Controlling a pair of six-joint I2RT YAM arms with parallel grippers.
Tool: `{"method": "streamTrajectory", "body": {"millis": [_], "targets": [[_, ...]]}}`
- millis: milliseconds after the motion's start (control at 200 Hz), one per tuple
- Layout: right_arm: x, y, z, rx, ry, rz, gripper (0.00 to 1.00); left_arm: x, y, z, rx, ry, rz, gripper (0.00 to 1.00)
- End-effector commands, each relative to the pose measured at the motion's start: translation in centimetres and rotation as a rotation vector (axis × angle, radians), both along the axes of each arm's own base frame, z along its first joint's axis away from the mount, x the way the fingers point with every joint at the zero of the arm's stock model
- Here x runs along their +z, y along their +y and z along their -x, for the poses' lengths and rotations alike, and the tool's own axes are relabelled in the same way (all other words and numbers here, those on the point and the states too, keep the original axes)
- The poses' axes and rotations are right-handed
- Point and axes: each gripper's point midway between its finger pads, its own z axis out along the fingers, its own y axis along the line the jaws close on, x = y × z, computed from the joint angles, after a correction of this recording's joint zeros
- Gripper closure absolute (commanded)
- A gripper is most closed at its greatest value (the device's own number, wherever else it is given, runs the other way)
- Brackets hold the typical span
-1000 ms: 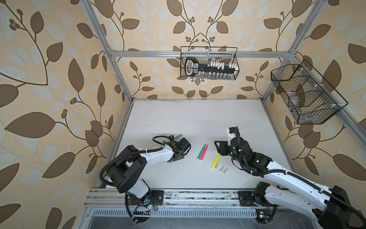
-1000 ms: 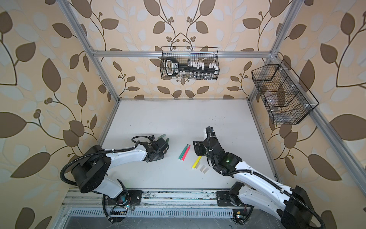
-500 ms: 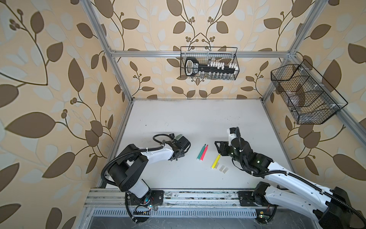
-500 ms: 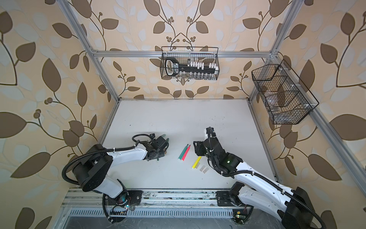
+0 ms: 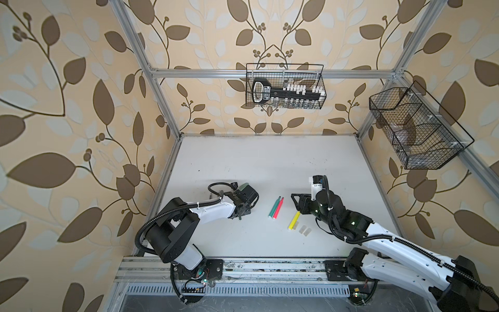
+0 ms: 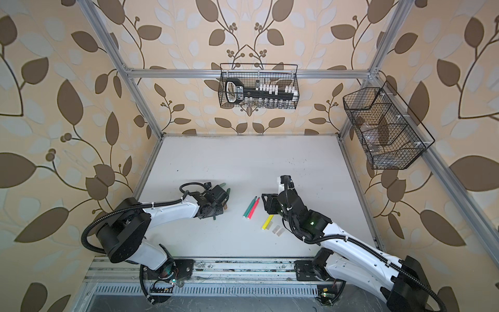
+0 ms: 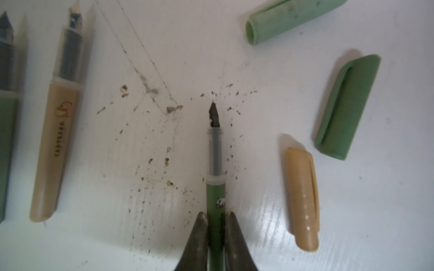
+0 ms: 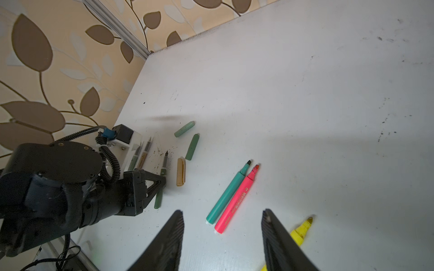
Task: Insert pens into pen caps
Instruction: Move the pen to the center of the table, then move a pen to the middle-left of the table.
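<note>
My left gripper (image 7: 216,217) is shut on the barrel of the dark green pen (image 7: 215,187), whose nib points away over the table. Beside the pen lie three pen caps: tan (image 7: 303,199), dark green (image 7: 347,105) and sage green (image 7: 288,20). A tan pen (image 7: 56,140) and a grey-green pen (image 7: 5,117) lie on its other side. My right gripper (image 8: 223,214) hangs open and empty near the green marker (image 8: 229,192), pink-red marker (image 8: 237,199) and yellow marker (image 8: 300,231). Three clear caps (image 5: 305,230) lie by the yellow marker (image 5: 294,220).
A wire basket (image 5: 285,86) hangs on the back wall and another wire basket (image 5: 415,129) on the right wall. Dark ink specks (image 7: 164,162) dot the white table around the held pen. A metal rail (image 5: 256,266) runs along the front edge.
My left gripper's jaws have closed the last bit onto the dark green pen. The right arm has not moved.
</note>
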Motion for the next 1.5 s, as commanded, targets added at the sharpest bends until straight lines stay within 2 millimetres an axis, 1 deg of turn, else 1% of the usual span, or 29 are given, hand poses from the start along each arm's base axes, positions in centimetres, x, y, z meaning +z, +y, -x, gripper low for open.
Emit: {"method": "streamTrajectory", "body": {"millis": [0, 85, 170, 380, 425, 440, 450, 490, 505, 525, 585, 615, 665, 710, 725, 755, 810, 900, 935, 1040, 1105, 1205, 1260, 1325, 1400, 1495], "targets": [[0.0, 0.1, 0.2, -0.005, -0.004, -0.022, 0.46, 0.5, -0.1, -0.2, -0.018, 0.011, -0.003, 0.92], [-0.1, 0.0, 0.2, -0.007, -0.005, -0.021, 0.46, 0.1, -0.1, -0.2, -0.015, 0.018, -0.001, 0.93], [0.1, -0.1, 0.3, -0.007, -0.009, -0.025, 0.45, 0.1, 0.0, -0.3, -0.012, 0.018, -0.004, 0.86], [0.0, -0.2, 0.3, -0.008, -0.010, -0.024, 0.45, 0.4, 0.0, -0.3, -0.013, 0.015, -0.003, 0.86], [0.1, -0.2, 0.3, -0.007, -0.013, -0.027, 0.44, 0.4, 0.0, -0.3, -0.012, 0.015, -0.004, 0.84], [0.1, -0.2, 0.4, -0.006, -0.012, -0.027, 0.45, 0.4, 0.0, -0.3, -0.012, 0.015, -0.004, 0.81], [0.1, -0.2, 0.3, -0.006, -0.012, -0.027, 0.44, 0.4, 0.0, -0.3, -0.012, 0.015, -0.005, 0.77], [0.1, -0.1, 0.4, -0.005, -0.012, -0.030, 0.44, 0.4, 0.1, -0.3, -0.012, 0.017, -0.008, 0.52], [0.1, -0.1, 0.4, -0.005, -0.014, -0.032, 0.44, 0.4, 0.1, -0.2, -0.013, 0.017, -0.010, 0.45], [0.1, -0.1, 0.4, -0.005, -0.014, -0.032, 0.44, 0.5, 0.1, -0.3, -0.014, 0.015, -0.011, 0.41], [0.0, -0.1, 0.4, -0.004, -0.013, -0.033, 0.44, 0.8, 0.4, -0.4, -0.014, 0.009, -0.026, 0.32], [0.0, 0.0, 0.4, -0.004, -0.013, -0.035, 0.43, 1.2, 0.8, -0.4, -0.007, 0.004, -0.037, 0.30], [-0.1, 0.0, 0.4, -0.001, -0.011, -0.037, 0.43, 2.1, 2.0, -0.6, 0.017, -0.011, -0.061, 0.29], [-0.1, 0.1, 0.4, 0.002, -0.009, -0.036, 0.43, 3.0, 3.5, -0.8, 0.054, -0.024, -0.076, 0.28], [-0.2, 0.1, 0.4, 0.005, -0.009, -0.037, 0.43, 3.9, 4.0, -1.0, 0.071, -0.046, -0.064, 0.27], [-0.2, 0.2, 0.5, 0.007, -0.008, -0.037, 0.43, 4.7, 5.1, -1.0, 0.101, -0.062, -0.060, 0.25], [-0.2, 0.2, 0.5, 0.009, -0.009, -0.039, 0.43, 6.0, 8.0, -1.1, 0.182, -0.094, -0.056, 0.22], [-0.2, 0.2, 0.6, 0.013, -0.013, -0.045, 0.42, 7.5, 13.7, -0.7, 0.362, -0.133, -0.064, 0.18], [-0.2, 0.3, 0.6, 0.017, -0.017, -0.049, 0.42, 7.6, 15.9, -0.3, 0.441, -0.133, -0.052, 0.18], [-0.3, 0.4, 0.7, 0.025, -0.020, -0.052, 0.41, 7.4, 21.0, 0.5, 0.640, -0.143, -0.018, 0.15], [-0.2, 0.6, 0.7, 0.035, -0.023, -0.059, 0.41, 6.6, 23.5, 1.0, 0.758, -0.132, 0.018, 0.15], [-0.4, 0.8, 0.9, 0.054, -0.023, -0.060, 0.41, 4.8, 25.6, 1.4, 0.891, -0.098, 0.123, 0.19], [-0.4, 0.9, 1.0, 0.061, -0.024, -0.065, 0.41, 4.1, 26.2, 1.5, 0.927, -0.091, 0.145, 0.20], [-0.3, 0.9, 1.0, 0.070, -0.024, -0.069, 0.41, 3.6, 26.2, 1.3, 0.943, -0.091, 0.167, 0.20], [-0.2, 0.7, 1.0, 0.077, -0.028, -0.074, 0.40, 3.0, 25.7, 0.6, 0.935, -0.085, 0.212, 0.20], [0.0, 0.5, 1.0, 0.084, -0.032, -0.081, 0.39, 2.0, 25.3, 0.1, 0.937, -0.051, 0.245, 0.24]]}}
